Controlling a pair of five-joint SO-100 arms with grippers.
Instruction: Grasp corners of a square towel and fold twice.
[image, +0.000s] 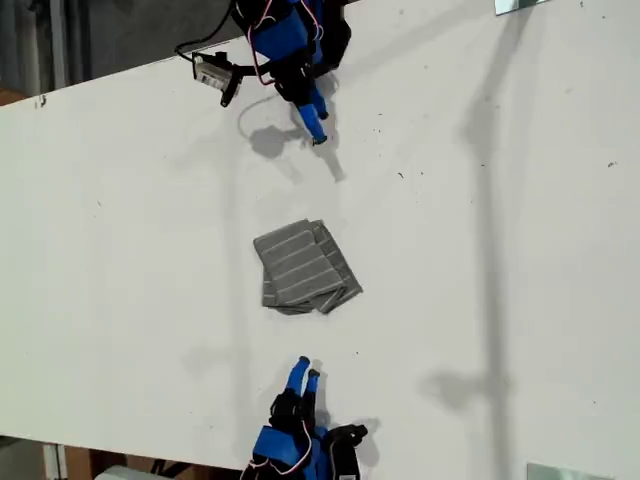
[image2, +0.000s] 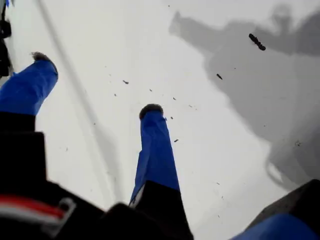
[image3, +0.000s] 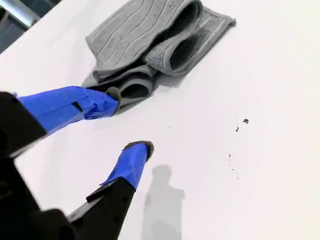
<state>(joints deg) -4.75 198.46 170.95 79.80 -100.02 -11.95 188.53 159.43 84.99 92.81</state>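
Two blue arms are facing each other across a white table (image: 120, 250), with the towel (image: 300, 268) lying folded into a small layered grey square between them. In the exterior view, one arm (image: 290, 40) is reaching down from above the towel and the other arm (image: 295, 430) is reaching up from below the towel; both are stopping short of it. Which of these is which gripper cannot be told from the wrist views.

My first gripper (image2: 97, 85) is hanging over bare table with its jaws spread wide and nothing between them; the towel is not showing in its view.

My second gripper (image3: 127, 120) is also standing open and gripping nothing. The towel (image3: 135, 35) is lying just beyond its fingertips (image3: 112, 95), with a gap of bare table between them and the towel's nearest edge; neither tip is touching it.
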